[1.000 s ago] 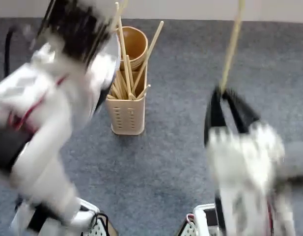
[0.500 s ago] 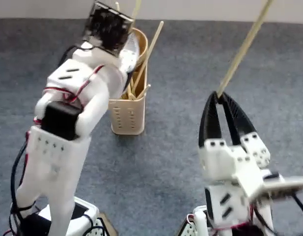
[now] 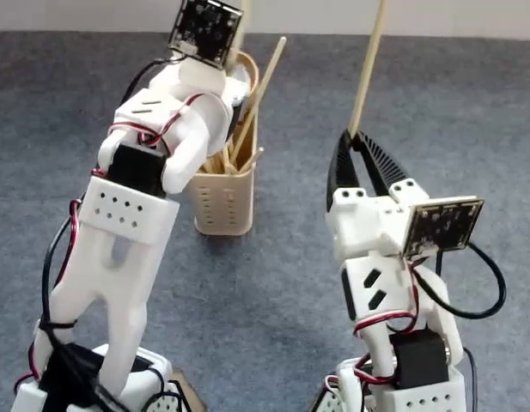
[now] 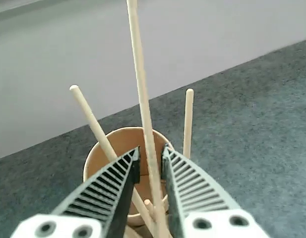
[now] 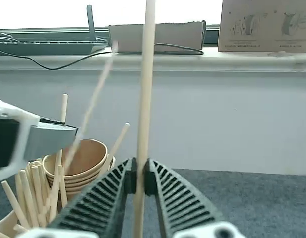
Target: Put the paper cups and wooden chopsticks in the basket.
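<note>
A beige slotted basket (image 3: 222, 204) stands at the back left of the grey mat, with stacked paper cups (image 3: 244, 75) and several wooden chopsticks (image 3: 263, 90) in it. My left gripper (image 4: 150, 151) hangs directly over the cups (image 4: 100, 151), partly open around a chopstick (image 4: 139, 84) that runs up between its fingers. To the right of the basket my right gripper (image 3: 351, 139) is raised and shut on another chopstick (image 3: 368, 69), held nearly upright. The right wrist view shows that stick (image 5: 146, 89), with the cups (image 5: 86, 159) and the basket's chopsticks (image 5: 31, 191) beyond it.
The grey mat (image 3: 471, 129) is bare between the basket and the right arm. Both arm bases (image 3: 144, 386) stand at the front edge. A white wall and a window sill (image 5: 192, 59) with cables lie behind the table.
The left arm has swung in over the basket with its chopstick. The right arm has shifted left, and its chopstick has come from a tilt to nearly upright.
</note>
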Available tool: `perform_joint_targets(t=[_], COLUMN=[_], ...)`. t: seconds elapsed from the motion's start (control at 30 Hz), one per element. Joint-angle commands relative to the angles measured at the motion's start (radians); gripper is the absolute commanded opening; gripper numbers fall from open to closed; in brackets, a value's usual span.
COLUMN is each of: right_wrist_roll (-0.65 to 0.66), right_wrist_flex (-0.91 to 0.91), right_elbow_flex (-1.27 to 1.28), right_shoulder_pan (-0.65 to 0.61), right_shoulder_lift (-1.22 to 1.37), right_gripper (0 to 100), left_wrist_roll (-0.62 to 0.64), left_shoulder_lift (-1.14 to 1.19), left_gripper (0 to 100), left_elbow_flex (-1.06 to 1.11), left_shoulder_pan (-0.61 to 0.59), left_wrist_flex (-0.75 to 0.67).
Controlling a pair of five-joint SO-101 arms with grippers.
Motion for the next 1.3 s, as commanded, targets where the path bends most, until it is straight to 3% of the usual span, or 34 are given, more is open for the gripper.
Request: perform_joint_targets(t=[0.0, 0.17, 0.27, 0.43, 0.5, 0.6, 0.73, 0.87, 1.03, 1.13, 1.27], right_wrist_roll=[-0.003, -0.003, -0.003, -0.009, -0.009, -0.009, -0.009, -0.009, -0.011, -0.011, -0.038], right_wrist_flex=[-0.022, -0.027, -0.085, -0.087, -0.087, -0.088, -0.088, -0.088, -0.202, -0.298, -0.466], right_elbow_flex=[-0.015, -0.015, -0.016, -0.096, -0.148, -0.266, -0.455, -0.590, -0.559, -0.444, -0.275], right_shoulder_pan=[-0.007, -0.007, -0.007, -0.031, -0.061, -0.143, -0.240, -0.275, -0.309, -0.318, -0.343], right_shoulder_lift=[0.004, 0.005, 0.048, 0.208, 0.283, 0.415, 0.605, 0.727, 0.785, 0.782, 0.786], right_gripper=[0.5, 0.5, 0.5, 0.5, 0.5, 0.5, 0.5, 0.5, 0.5, 0.5, 0.6], left_wrist_roll=[0.011, 0.011, 0.052, 0.074, 0.104, 0.247, 0.373, 0.385, 0.417, 0.417, 0.417], left_shoulder_lift=[-0.013, -0.033, -0.067, -0.062, -0.059, -0.059, -0.059, -0.059, -0.058, -0.058, -0.056], left_gripper=[13, 13, 13, 13, 13, 13, 13, 13, 13, 13, 13], left_elbow_flex=[-0.010, -0.079, -0.194, -0.308, -0.303, -0.232, 0.013, 0.311, 0.618, 0.685, 0.691], left_shoulder_pan=[-0.016, -0.088, -0.211, -0.390, -0.452, -0.568, -0.661, -0.664, -0.616, -0.605, -0.605], left_wrist_flex=[0.011, 0.018, 0.035, 0.181, 0.192, 0.230, 0.272, 0.150, -0.146, -0.272, -0.285])
